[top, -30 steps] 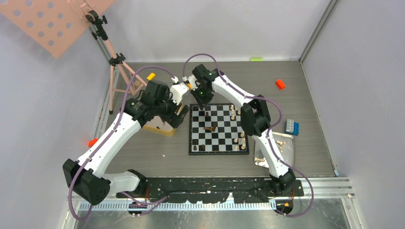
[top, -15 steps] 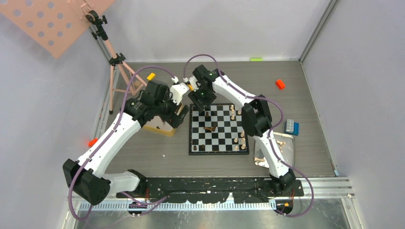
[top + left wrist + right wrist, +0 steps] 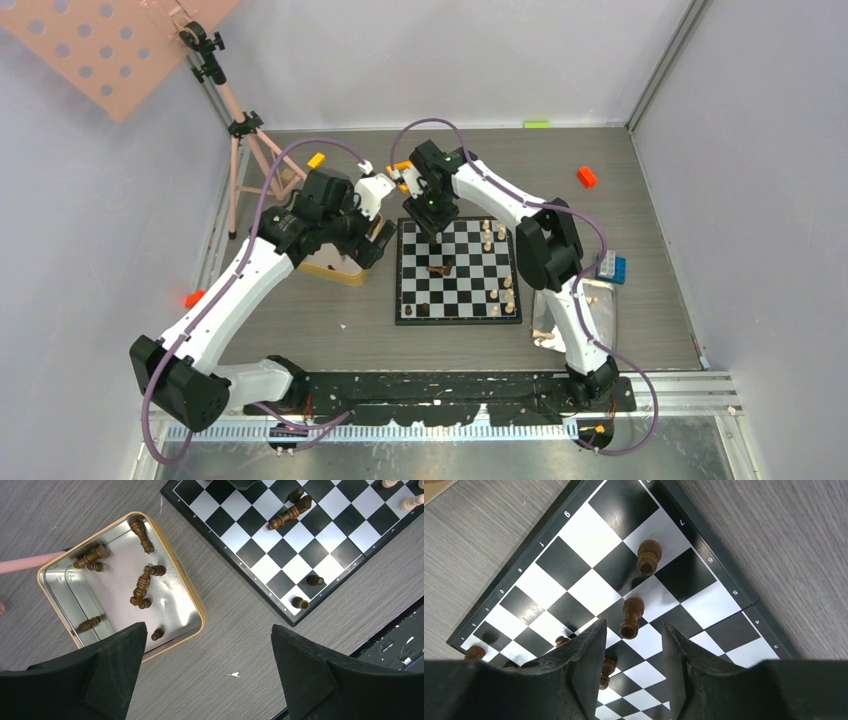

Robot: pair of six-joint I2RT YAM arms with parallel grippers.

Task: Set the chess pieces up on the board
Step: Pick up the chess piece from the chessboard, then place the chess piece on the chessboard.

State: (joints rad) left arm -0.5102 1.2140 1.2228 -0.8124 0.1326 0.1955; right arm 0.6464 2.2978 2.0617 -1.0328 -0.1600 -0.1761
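Chessmen (image 3: 648, 556) of turned dark wood stand on the glossy checkered board (image 3: 589, 535).

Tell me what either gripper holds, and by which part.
Nothing is held. The left gripper hangs open above the gold tin; the right gripper is open over a standing dark piece, not touching it.

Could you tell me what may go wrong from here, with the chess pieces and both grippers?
1. A standing dark piece sits between the open fingertips of the right gripper; a sideways move may tip it.
2. A fallen dark piece lies in the middle of the board; it may roll into others.
3. In the tin, bunched pieces lie close together, so the open left gripper might catch two.
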